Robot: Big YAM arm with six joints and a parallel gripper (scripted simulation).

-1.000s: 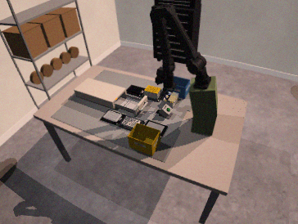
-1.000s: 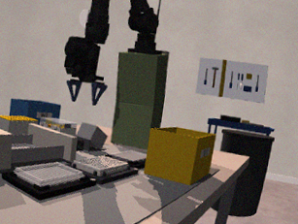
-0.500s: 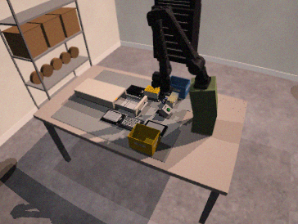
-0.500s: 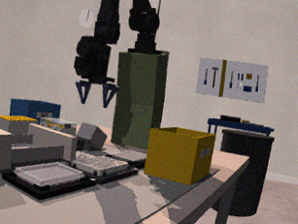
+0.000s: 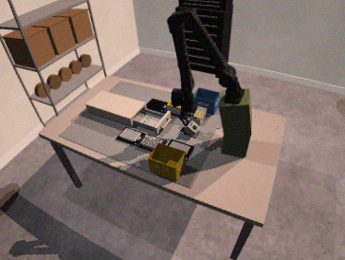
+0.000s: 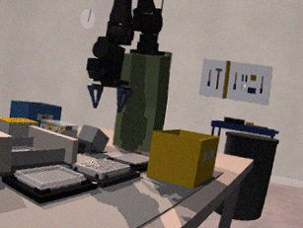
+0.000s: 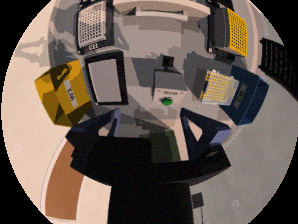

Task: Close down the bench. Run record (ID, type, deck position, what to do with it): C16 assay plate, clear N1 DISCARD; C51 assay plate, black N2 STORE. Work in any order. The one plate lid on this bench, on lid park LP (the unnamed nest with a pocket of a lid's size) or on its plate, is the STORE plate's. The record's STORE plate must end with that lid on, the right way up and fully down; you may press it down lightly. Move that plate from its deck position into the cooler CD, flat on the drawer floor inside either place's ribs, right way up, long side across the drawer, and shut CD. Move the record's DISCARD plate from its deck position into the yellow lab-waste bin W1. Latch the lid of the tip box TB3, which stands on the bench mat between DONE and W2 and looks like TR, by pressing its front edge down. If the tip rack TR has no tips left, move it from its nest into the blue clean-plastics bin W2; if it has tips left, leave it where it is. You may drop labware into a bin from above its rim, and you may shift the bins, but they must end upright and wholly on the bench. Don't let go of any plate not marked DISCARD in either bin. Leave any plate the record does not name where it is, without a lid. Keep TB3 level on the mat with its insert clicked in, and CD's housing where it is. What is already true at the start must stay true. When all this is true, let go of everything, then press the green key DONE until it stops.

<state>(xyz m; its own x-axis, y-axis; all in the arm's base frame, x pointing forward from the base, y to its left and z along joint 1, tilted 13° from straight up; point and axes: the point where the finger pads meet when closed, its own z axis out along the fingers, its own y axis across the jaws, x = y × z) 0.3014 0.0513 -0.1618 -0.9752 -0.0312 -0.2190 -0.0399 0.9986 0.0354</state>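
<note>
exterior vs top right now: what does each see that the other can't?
Exterior only: a tool board on the far wall, a dark barrel past the table, and the open gripper side-on, hanging empty above the deck.
Top only: the shelf rack with cardboard boxes.
Both: the yellow bin, blue bin and green block.

Yellow bin (image 5: 166, 161) (upright) beside nested plates (image 5: 142, 139)
</note>
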